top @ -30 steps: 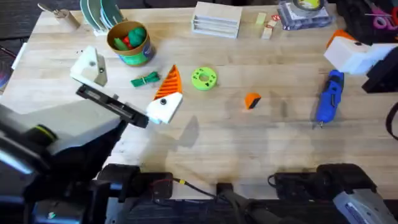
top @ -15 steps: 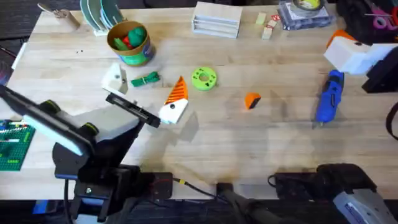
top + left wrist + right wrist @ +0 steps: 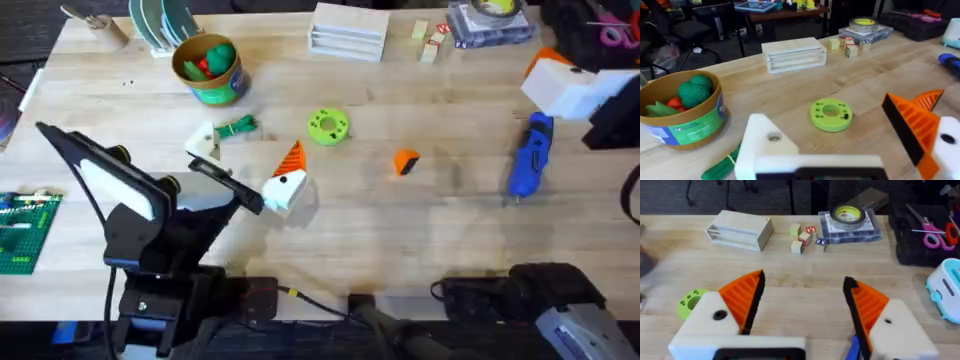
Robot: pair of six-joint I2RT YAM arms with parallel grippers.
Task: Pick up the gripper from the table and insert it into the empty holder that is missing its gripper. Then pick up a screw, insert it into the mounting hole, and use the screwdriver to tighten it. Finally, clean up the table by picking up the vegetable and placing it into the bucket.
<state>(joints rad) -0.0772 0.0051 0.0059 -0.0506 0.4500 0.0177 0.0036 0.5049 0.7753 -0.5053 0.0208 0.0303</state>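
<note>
Left end effector (image 3: 247, 155) hangs low over the left half of the worktop (image 3: 420, 230), its two fingers spread wide and pinching nothing. One finger carries an orange ribbed tip; the other is the holder (image 3: 204, 142), a bare cream-white mount with no tip.

I see the gripper (image 3: 405, 161), a small loose orange wedge, lying alone near the middle of the worktop. It is to the right of a lime-green disc (image 3: 327, 126) and well apart from the holder. Farther right lies the screwdriver (image 3: 530, 155), its blue handle pointing away from me and its metal tip toward me.

The vegetable (image 3: 235, 127) lies just beside the holder on its far side. The bucket (image 3: 210, 68) stands beyond it at the far left, already holding toy produce.

Right end effector (image 3: 804, 280) sits high at the far right, both orange-tipped fingers spread and empty.

My judgement: the wedge is not yet picked up. To do this well, I would bring the right arm down over the wedge, line its fingers across the narrow sides, and close gently so the pointed end stays free. I would keep the left arm steady, holder facing the middle, clear of the vegetable.
</note>
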